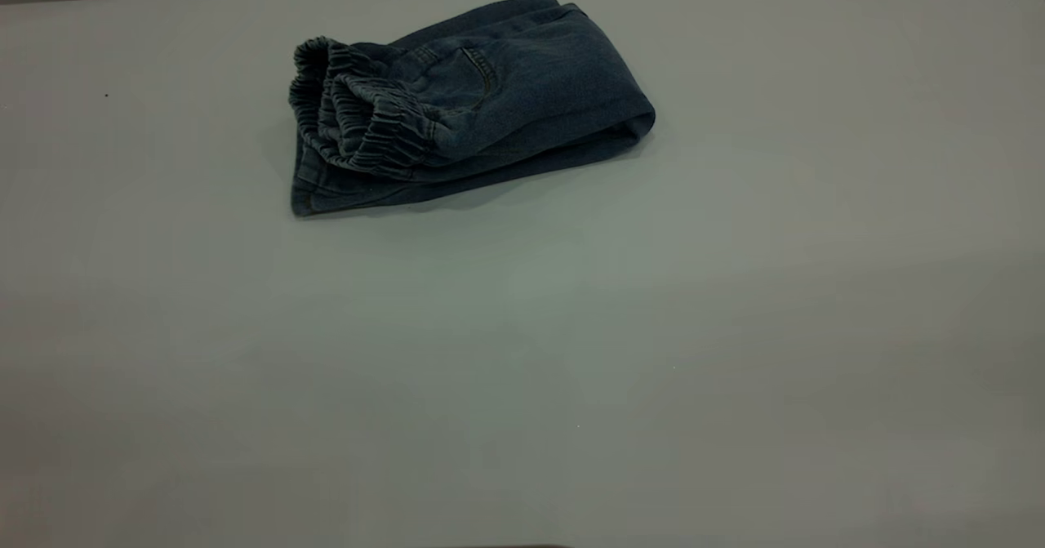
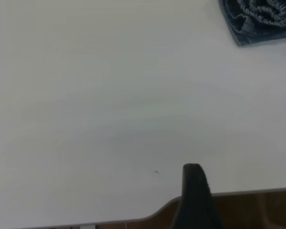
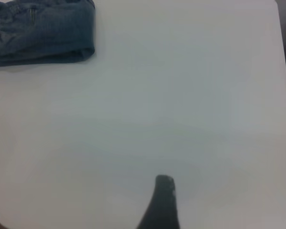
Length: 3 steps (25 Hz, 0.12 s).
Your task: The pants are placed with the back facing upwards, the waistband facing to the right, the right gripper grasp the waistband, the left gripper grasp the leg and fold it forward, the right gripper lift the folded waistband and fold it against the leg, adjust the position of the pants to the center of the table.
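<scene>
One pair of pants [image 1: 482,99] lies folded on the bench [image 1: 571,352], its waistband [image 1: 359,111] bunched on top at the left end. The left gripper [image 2: 196,195] and right gripper [image 3: 162,202] hang well apart from it; whether their jaws are parted cannot be told.

Exterior view dim, greyish, even light; soft shadow under pants [image 1: 465,103] on table [image 1: 571,352]. Wrist views brighter, washed out, soft focus; dark fingertip [image 2: 194,191] blurred, no glare
</scene>
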{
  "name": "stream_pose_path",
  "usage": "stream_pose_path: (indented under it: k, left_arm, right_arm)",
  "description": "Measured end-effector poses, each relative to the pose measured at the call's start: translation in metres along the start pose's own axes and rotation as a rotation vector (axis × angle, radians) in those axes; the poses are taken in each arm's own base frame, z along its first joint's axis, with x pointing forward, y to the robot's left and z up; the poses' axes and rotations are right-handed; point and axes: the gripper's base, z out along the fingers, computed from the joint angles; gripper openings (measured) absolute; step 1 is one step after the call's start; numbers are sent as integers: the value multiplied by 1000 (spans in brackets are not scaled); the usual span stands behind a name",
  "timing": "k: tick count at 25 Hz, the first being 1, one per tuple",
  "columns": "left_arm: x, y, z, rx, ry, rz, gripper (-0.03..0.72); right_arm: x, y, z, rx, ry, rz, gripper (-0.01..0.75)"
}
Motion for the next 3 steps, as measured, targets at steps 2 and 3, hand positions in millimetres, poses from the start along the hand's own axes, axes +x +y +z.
stream_pose_path:
  k: [2, 3]
  left_arm:
    - [0, 0, 0, 0, 0, 0, 463]
    - [0, 0, 0, 0, 0, 0, 463]
  right_arm:
    - [0, 0, 0, 0, 0, 0, 580]
    - [0, 0, 0, 0, 0, 0, 580]
